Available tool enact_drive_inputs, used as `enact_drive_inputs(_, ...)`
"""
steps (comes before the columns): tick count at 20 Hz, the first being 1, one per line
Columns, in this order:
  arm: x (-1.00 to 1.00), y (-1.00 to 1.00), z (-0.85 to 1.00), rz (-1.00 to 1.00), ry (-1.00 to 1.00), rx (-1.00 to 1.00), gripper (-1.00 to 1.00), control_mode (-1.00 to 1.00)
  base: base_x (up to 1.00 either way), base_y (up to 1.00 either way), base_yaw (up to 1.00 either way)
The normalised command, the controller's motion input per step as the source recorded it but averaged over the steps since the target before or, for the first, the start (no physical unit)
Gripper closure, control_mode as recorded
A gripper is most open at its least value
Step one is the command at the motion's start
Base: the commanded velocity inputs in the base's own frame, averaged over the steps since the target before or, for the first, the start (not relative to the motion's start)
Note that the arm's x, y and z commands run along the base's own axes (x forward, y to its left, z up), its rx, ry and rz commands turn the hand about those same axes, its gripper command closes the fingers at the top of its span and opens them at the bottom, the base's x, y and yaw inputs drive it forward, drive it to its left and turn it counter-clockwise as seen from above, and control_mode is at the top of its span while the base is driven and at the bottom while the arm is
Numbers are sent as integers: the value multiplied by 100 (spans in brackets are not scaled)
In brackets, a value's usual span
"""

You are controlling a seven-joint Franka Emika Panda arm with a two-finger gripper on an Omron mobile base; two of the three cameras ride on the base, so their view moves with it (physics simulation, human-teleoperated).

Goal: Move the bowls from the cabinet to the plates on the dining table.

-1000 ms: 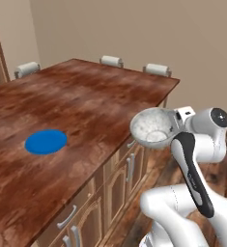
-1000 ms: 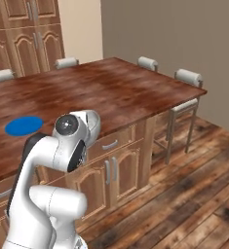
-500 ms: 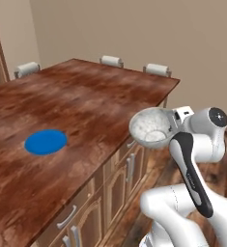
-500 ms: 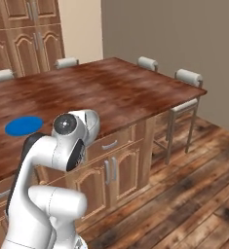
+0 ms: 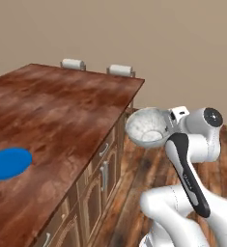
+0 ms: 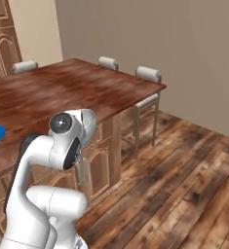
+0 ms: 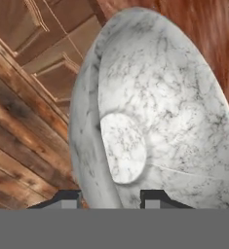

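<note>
the whole scene has shifted since a second ago: the base has driven along the glossy reddish-brown wooden worktop [image 5: 62, 111], so the bright blue round plate [image 5: 7, 163] now sits farther left. the tool [image 7: 108, 197] stays clamped on the rim of the pale grey-white speckled bowl [image 5: 148, 127], held off the worktop's edge, still well apart from the plate.

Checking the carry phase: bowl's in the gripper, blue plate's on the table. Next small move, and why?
Probably keep the pale speckled bowl held and keep moving the base right, away from the blue plate. The gripper is shut on the bowl's rim, and the bowl hangs off the table's edge, above the drawers and floor, well away from the plate. Lowering comes later.
</note>
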Motion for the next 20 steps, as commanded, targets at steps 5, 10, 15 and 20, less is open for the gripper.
enact_drive_inputs(5,0,0,0,0,0,0,100,100,32,-54,-44)
enact_drive_inputs(10,0,0,0,0,0,0,100,100,75,-45,-22)
enact_drive_inputs(15,0,0,0,0,0,0,100,100,83,-43,-9)
enact_drive_inputs(20,0,0,0,0,0,0,100,100,60,-36,5)
